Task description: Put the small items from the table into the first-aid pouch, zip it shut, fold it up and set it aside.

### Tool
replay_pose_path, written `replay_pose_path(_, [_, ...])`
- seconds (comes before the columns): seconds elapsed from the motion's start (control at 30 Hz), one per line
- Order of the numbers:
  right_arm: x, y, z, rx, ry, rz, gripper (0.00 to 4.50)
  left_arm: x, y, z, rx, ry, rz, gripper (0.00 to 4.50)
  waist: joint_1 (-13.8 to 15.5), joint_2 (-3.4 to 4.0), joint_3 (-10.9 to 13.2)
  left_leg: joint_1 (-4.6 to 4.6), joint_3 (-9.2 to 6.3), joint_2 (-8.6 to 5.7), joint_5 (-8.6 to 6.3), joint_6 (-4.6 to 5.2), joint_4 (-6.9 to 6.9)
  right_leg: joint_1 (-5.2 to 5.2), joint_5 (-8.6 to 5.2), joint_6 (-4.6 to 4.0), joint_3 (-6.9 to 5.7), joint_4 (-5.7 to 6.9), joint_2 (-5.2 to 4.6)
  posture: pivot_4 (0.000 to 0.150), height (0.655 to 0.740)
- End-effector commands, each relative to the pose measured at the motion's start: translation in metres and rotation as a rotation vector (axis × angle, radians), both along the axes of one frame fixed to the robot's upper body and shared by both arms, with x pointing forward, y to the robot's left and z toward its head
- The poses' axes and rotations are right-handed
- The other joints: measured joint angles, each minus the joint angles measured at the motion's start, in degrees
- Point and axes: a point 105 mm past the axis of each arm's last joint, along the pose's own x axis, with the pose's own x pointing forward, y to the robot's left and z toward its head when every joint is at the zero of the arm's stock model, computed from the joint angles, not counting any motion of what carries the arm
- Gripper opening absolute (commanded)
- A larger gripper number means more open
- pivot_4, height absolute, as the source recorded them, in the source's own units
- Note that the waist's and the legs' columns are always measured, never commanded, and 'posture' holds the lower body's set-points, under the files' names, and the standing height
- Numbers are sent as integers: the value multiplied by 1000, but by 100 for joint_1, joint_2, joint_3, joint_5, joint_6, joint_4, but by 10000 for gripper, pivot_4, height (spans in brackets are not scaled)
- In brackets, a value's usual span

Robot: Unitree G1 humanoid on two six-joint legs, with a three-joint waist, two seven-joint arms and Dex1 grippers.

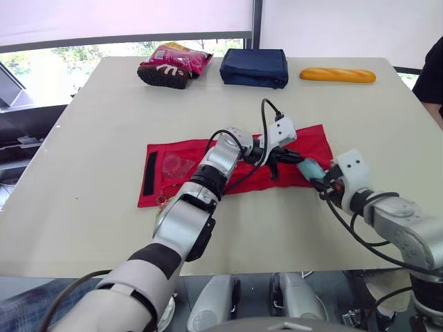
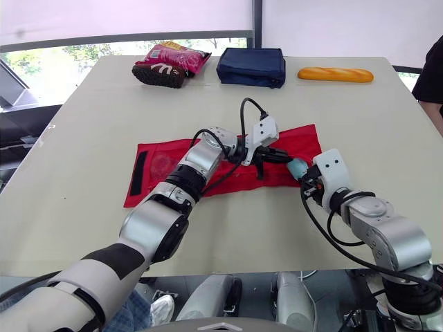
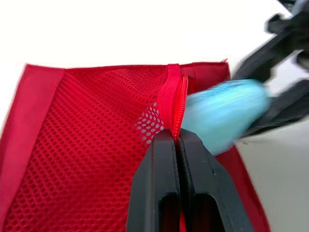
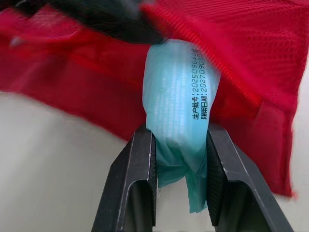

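Pale table [image 1: 83, 207] beside a bright window [image 1: 41, 59]; a navy bag [image 1: 254, 67], a baguette [image 1: 337, 75] and a pink snack packet [image 1: 180, 57] sit along its far edge. Mid-table, the red first-aid pouch [image 1: 315, 142] lies unfolded. The left gripper [image 3: 175, 140] pinches the pouch's zipper edge, and the right gripper [image 4: 178, 140] clamps a pale blue packet [image 4: 181, 96] right at the opening.

The left arm [image 1: 181, 225] and right arm [image 1: 405, 232] wear rounded silver-grey shells, black joint bands, looping black cables [image 1: 264, 121], white wrist blocks [image 1: 351, 164] and matte-black fingers [image 4: 140, 193].
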Motion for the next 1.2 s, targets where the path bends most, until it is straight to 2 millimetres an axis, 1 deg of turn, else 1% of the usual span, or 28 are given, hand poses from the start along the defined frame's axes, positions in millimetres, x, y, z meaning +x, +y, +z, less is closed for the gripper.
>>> replay_pose_path(0.03, [15, 8, 12, 1, -93, -50, 11688, -12, -16, 8, -22, -43, -72, 0, 2, 1, 0, 0, 1, 0, 0, 0, 0, -1, 0, 0, 1, 1, 0, 1500, 7395])
replay_pose_path(0.13, [32, 4, 10, -2, -148, -184, 11688, -20, -22, 8, -28, -42, -105, 0, 5, 2, -1, 0, 2, -2, 0, -1, -1, -5, 0, -1, 3, 6, -1, 1500, 7395])
replay_pose_path(0.2, [39, 3, 12, 7, -183, -231, 11688, -23, -24, 7, -30, -38, -112, 0, -1, 2, -1, -1, 3, -4, 1, -1, -1, -7, 1, -1, 6, 8, -1, 1500, 7395])
replay_pose_path(0.27, [41, 6, 14, 28, -191, -232, 17451, -21, -24, 5, -24, -40, -100, 0, 1, 3, -2, -2, 11, -7, 1, -2, -1, -15, 1, -1, 16, 17, -3, 1500, 7395])
replay_pose_path(0.3, [40, 7, 14, 32, -194, -227, 19464, -19, -23, 4, -20, -40, -90, 0, 0, 3, -2, -2, 11, -7, 1, -2, -1, -15, 1, -1, 16, 16, -1, 1500, 7395])
replay_pose_path(0.37, [34, 9, 14, 25, -190, -202, 27021, -13, -21, 2, -11, -44, -56, 0, -4, 3, -2, -2, 12, -7, 1, -2, -2, -16, 1, -1, 17, 16, 0, 1500, 7395])
replay_pose_path(0.4, [28, 10, 14, 25, -176, -180, 31650, -10, -20, 1, -7, -48, -37, 0, 6, 3, -2, -2, 12, -7, 1, -1, -2, -16, 1, -1, 18, 16, 1, 1500, 7395])
replay_pose_path(0.43, [22, 10, 13, 26, -162, -157, 33476, -6, -19, 1, -5, -51, -18, 0, 9, 4, -2, -3, 11, -7, 1, -1, -2, -17, 1, -1, 17, 17, 2, 1500, 7395])
replay_pose_path(0.6, [-6, 12, 20, 31, -138, -52, 33476, 4, -18, -1, -2, -79, 30, 0, -11, 4, -2, -2, 13, -6, 0, 0, -3, -17, 1, 0, 19, 17, 4, 1500, 7395])
replay_pose_path(0.73, [-28, 22, 27, 34, -154, 92, 33476, 5, -20, -3, -3, -84, 37, 0, -7, 4, -2, -2, 12, -2, 0, 1, -3, -16, 0, 1, 17, 17, 9, 1500, 7395])
replay_pose_path(0.8, [-38, 21, 28, 30, -155, 125, 33476, 4, -21, -4, -3, -84, 33, 0, -6, 3, -2, -2, 11, -3, -1, 2, -3, -15, 0, 1, 16, 15, 8, 1500, 7395])
replay_pose_path(0.9, [-53, 8, 39, 75, -194, 141, 33476, 2, -23, -5, -7, -81, 21, 0, 0, 2, -1, -3, 11, -3, -1, 2, -2, -14, 0, 2, 15, 12, 7, 1500, 7395])
replay_pose_path(0.93, [-56, 0, 41, 86, -204, 124, 36185, 2, -23, -6, -9, -80, 20, 0, 3, 2, -1, -3, 11, -4, -1, 2, -2, -14, 0, 2, 15, 14, 6, 1500, 7395])
replay_pose_path(0.97, [-58, -18, 38, 91, -198, 53, 39224, 2, -23, -6, -11, -80, 18, 0, 14, 2, -1, -3, 12, -4, -1, 3, -1, -13, 0, 3, 15, 14, 6, 1500, 7395])
replay_pose_path(1.0, [-61, -31, 36, 94, -191, 2, 42249, 1, -23, -6, -12, -81, 16, 0, 20, 2, -1, -3, 10, -4, -2, 4, -1, -12, 1, 4, 13, 12, 6, 1500, 7395])
replay_pose_path(1.03, [-63, -42, 33, 97, -182, -43, 44214, 1, -24, -6, -13, -82, 14, 0, 23, 2, -1, -3, 8, -4, -3, 6, -1, -11, 0, 4, 11, 12, 5, 1500, 7395])
replay_pose_path(1.07, [-64, -58, 24, 123, -154, -129, 44214, 0, -25, -5, -16, -82, 7, 0, 18, 2, -2, -2, 8, -3, -4, 8, -1, -8, 0, 4, 10, 11, 5, 1500, 7395])
replay_pose_path(1.13, [-66, -77, 9, 185, -102, -237, 44214, -2, -26, -4, -20, -82, -5, 0, 4, 2, -2, 0, 9, -2, -5, 8, -1, -7, 0, 4, 11, 12, 5, 1500, 7395])
replay_pose_path(1.2, [-66, -81, -5, 257, -60, -274, 44214, -3, -27, -5, -18, -85, -14, 0, -3, 2, -2, 5, 13, 1, -4, 8, -3, -8, 0, 4, 16, 15, 6, 1500, 7395])
